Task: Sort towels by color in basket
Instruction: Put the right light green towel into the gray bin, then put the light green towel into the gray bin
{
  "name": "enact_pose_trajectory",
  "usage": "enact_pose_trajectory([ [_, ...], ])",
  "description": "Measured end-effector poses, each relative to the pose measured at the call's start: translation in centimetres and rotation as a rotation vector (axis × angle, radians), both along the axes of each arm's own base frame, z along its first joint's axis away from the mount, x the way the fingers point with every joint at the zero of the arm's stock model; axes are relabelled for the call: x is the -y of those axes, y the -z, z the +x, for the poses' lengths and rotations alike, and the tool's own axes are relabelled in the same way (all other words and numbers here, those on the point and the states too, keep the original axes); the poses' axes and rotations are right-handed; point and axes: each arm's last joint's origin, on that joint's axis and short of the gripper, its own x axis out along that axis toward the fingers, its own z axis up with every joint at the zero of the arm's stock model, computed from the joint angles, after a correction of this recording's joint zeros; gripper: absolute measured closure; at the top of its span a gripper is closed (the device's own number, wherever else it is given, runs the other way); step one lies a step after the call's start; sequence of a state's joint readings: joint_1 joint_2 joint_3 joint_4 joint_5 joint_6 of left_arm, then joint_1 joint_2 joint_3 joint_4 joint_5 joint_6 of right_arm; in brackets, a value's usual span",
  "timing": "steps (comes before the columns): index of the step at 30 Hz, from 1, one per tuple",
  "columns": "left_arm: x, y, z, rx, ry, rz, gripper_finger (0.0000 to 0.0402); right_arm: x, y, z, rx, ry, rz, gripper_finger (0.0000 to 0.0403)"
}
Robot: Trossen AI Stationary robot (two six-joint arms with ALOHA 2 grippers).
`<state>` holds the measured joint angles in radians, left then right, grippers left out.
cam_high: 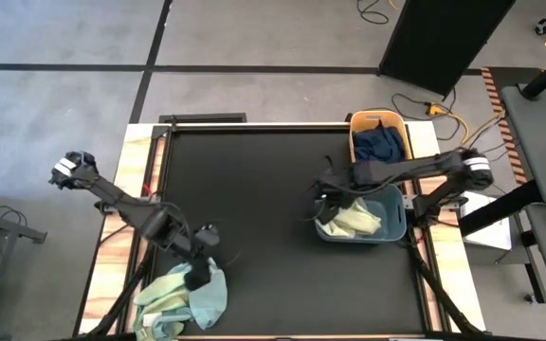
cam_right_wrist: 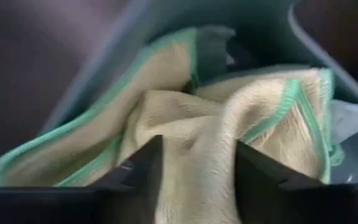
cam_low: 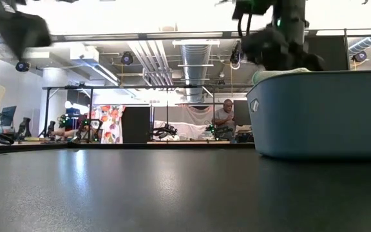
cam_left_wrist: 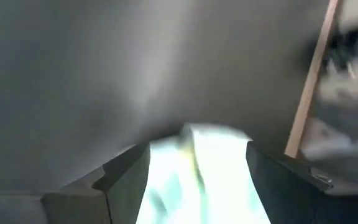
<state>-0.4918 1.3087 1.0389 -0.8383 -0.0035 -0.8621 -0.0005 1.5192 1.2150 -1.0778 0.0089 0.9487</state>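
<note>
Sorting was partly done.
I had the right gripper (cam_high: 328, 210), jaws spread, over the pale yellow-green towel (cam_high: 354, 220) in the grey-blue plastic bin (cam_high: 398, 224) by the worktop's right edge; navy cloth (cam_high: 379, 144) filled the tan bin (cam_high: 356, 121); the left gripper (cam_high: 197, 277), jaws spread, was above the light cloths (cam_high: 180, 301) left at the front-left corner.

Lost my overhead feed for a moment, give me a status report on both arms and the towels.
Right gripper over blue-grey bin, fingers astride pale yellow-green towel. Left gripper above light towel pile, front-left. Navy towel in tan bin. Nothing blocking.
</note>
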Motion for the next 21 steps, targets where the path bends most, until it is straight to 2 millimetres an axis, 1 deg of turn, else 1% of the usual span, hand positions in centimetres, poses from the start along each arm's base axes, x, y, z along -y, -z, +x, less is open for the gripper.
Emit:
enact_pose_trajectory([
  [3, 1.5, 0.1, -1.2, -0.068, 0.024, -0.056, 0.0149, 0.1, -2.5, -0.7, 0.089, -0.032, -0.053, 0.0203],
  [6, 3.1, 0.9, -1.9, -0.075, 0.074, -0.006, 0.0149, 0.2, -5.3, -1.9, 0.190, -0.023, -0.187, 0.0156],
  [9, 4.2, 2.0, -2.1, -0.105, 0.118, 0.040, 0.0149, 0.3, -7.8, -3.2, 0.291, -0.026, -0.303, 0.0119],
  [11, 4.3, 2.4, -2.3, -0.166, 0.105, 0.045, 0.0149, 0.2, -9.0, -4.0, 0.354, -0.042, -0.321, 0.0101],
  [14, 3.9, 2.1, -2.7, -0.250, 0.038, 0.075, 0.0149, 0.0, -10.3, -5.1, 0.422, -0.054, -0.325, 0.0087],
  [17, 3.8, 1.7, -3.6, -0.364, -0.003, 0.030, 0.0149, -0.3, -10.8, -5.7, 0.443, -0.094, -0.333, 0.0083],
  [19, 4.3, 2.0, -4.4, -0.446, 0.016, -0.018, 0.0149, -0.5, -10.9, -5.8, 0.441, -0.126, -0.337, 0.0085],
  [21, 5.0, 2.4, -5.0, -0.484, 0.047, -0.068, 0.0149, -0.7, -10.9, -5.9, 0.438, -0.150, -0.341, 0.0089],
])
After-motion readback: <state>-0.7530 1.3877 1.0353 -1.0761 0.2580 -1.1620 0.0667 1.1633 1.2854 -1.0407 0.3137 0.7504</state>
